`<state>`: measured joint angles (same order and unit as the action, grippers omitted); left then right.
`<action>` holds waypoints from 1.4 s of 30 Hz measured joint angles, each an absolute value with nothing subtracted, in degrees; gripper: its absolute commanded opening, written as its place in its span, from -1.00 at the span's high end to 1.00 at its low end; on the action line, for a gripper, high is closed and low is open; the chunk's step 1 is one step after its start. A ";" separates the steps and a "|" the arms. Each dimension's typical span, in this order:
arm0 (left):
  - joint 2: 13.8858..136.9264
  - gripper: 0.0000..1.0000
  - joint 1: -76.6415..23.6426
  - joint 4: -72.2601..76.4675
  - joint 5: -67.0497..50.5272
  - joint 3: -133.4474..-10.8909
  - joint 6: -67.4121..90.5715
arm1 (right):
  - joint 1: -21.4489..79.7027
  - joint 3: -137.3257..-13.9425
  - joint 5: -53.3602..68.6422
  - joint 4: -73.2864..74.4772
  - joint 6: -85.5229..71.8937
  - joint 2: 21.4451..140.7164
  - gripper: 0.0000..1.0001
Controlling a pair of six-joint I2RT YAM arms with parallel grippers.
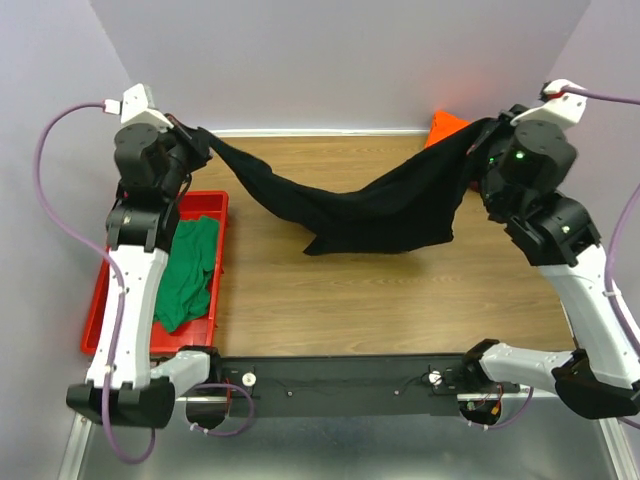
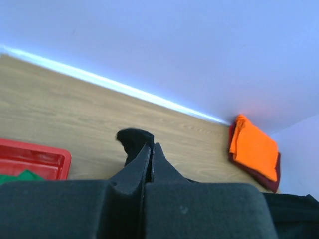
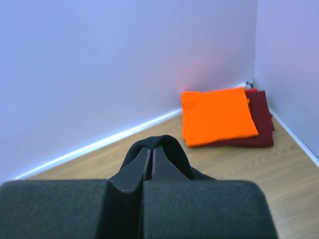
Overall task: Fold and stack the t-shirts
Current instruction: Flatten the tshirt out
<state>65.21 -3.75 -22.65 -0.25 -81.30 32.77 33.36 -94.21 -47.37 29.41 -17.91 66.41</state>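
Risk: black shirt (image 1: pixel 370 205) hangs slack between both arms, middle sagging toward table (image 1: pixel 330 300) – thin corner pinches may slip and drop cloth in a heap; uneven lowering may bunch it.

Left gripper (image 2: pixel 151 149) fully closed, clamping one bunched corner. Right gripper (image 3: pixel 151 150) fully closed on opposite corner – near folded orange shirt (image 3: pixel 217 115) lying on maroon shirt (image 3: pixel 261 119). Green shirt (image 1: pixel 190 270) lies in red tray (image 1: pixel 100 310).
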 measured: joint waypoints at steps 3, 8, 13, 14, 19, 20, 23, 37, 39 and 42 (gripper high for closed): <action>61.04 1.00 -3.70 -22.90 -0.75 -81.97 32.34 | 33.36 -98.17 -47.29 29.67 -15.92 65.82 0.99; 54.74 1.00 -3.70 -22.70 -1.15 -84.09 31.70 | 33.36 -105.21 -47.09 28.97 -12.23 64.31 0.99; 52.58 1.00 -3.70 -19.77 -1.26 -85.03 31.55 | 33.28 -109.36 -47.11 24.53 -7.88 66.19 0.99; 53.04 1.00 -3.70 -19.11 -1.41 -85.03 31.55 | 33.21 -109.49 -47.07 23.11 -6.87 67.07 0.99; 58.54 1.00 -3.70 -16.19 -3.31 -83.15 32.29 | 28.60 -110.72 -40.45 17.15 -4.64 77.91 0.99; 59.92 1.00 -3.68 -15.49 -3.68 -82.30 32.47 | 25.93 -111.28 -37.60 16.05 -5.17 81.89 0.99; 65.65 1.00 -3.64 -14.46 -4.58 -79.55 32.88 | 18.90 -112.97 -29.06 14.87 -7.73 94.85 0.98; 75.24 1.00 -3.49 -10.26 -5.78 -68.12 33.67 | 13.61 -115.09 -14.02 19.88 -15.84 118.37 -0.43; 75.00 1.00 -3.49 -9.82 -6.11 -66.96 33.67 | 13.65 -107.72 -13.63 20.23 -17.87 111.79 -0.43; 74.54 1.00 -3.49 -9.41 -6.26 -65.45 33.63 | 13.65 -90.21 -12.64 20.08 -22.52 96.68 -0.31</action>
